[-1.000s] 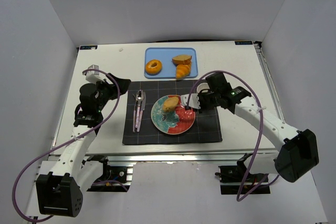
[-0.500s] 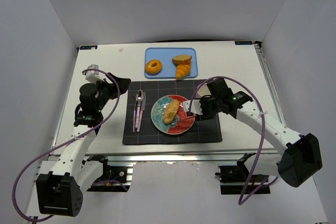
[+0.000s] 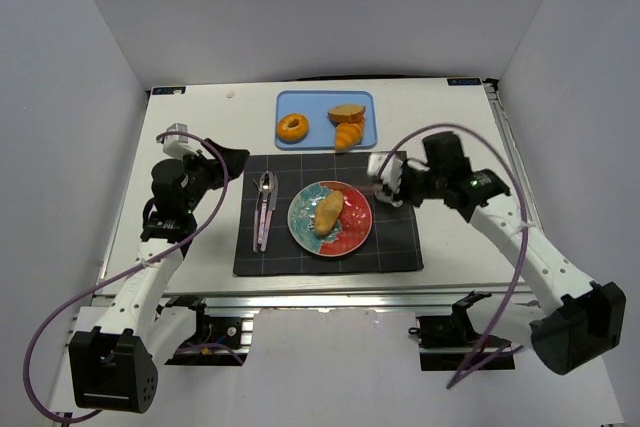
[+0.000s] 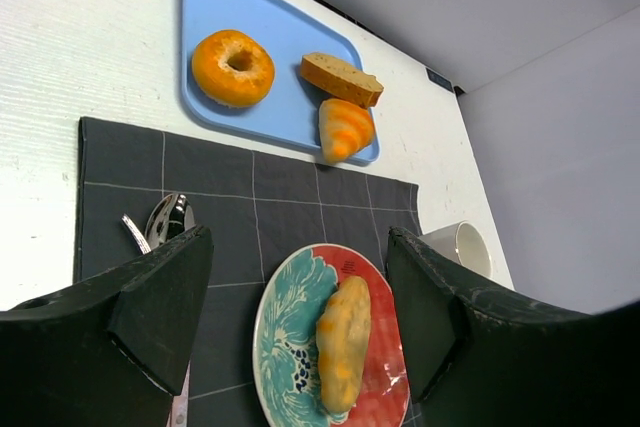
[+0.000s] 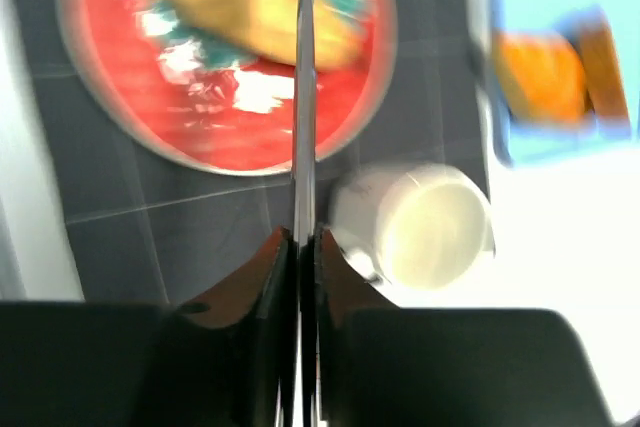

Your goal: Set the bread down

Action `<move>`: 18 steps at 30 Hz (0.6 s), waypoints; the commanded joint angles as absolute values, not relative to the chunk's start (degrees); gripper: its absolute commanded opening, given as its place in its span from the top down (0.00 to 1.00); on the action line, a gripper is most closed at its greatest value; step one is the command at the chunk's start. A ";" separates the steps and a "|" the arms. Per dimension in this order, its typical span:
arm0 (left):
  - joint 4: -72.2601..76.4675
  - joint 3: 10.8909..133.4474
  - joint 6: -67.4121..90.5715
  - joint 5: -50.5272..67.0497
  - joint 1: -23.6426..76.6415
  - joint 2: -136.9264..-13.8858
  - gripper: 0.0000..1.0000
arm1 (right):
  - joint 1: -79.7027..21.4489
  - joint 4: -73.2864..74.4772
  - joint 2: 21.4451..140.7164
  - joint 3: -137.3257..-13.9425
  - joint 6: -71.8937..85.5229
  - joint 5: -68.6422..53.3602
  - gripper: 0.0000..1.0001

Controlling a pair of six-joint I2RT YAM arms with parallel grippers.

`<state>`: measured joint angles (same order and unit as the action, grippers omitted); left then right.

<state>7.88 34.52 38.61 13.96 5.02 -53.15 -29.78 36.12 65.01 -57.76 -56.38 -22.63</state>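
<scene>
On the round red-and-teal flowered plate [image 3: 356,237], at the middle of the dark checked place mat [image 3: 400,247], lies the plain oval golden-tan bread roll [image 3: 327,212]; it rests flat, its long axis slanted across the plate, touched by neither arm. Just beyond the plate's right rim the right gripper [image 3: 382,179] hangs above the mat; its wrist view shows the two fingers closed on a long thin metal object, and a white cup [image 5: 430,232] stands just below and beside them. Well to the left the left gripper [image 4: 298,237] holds its jaws spread wide and empty, looking over the mat from a distance.

The roll looks light and somewhat soft, with a dull crust that should not slip; a hard squeeze would probably dent it, and its rounded sides might let it roll. The surest hold, I judge, is across the narrow waist at mid-length, fingers on the two long flanks, closed gently.
</scene>
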 commanded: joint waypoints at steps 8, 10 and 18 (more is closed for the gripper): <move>10.72 34.80 39.02 16.17 5.27 -54.75 0.37 | 5.26 16.72 70.31 -58.64 -14.52 -23.92 1.00; 11.16 34.63 39.20 16.43 5.19 -55.11 0.46 | 7.37 9.37 70.31 -52.67 -9.60 -13.53 1.00; 12.22 34.63 39.73 16.96 5.27 -56.25 0.43 | 10.19 -6.84 79.62 -39.82 -4.75 -6.06 0.68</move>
<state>11.00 34.30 39.79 15.94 5.02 -56.21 9.52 4.62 77.97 -41.63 -8.95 -9.26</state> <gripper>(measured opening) 0.562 0.288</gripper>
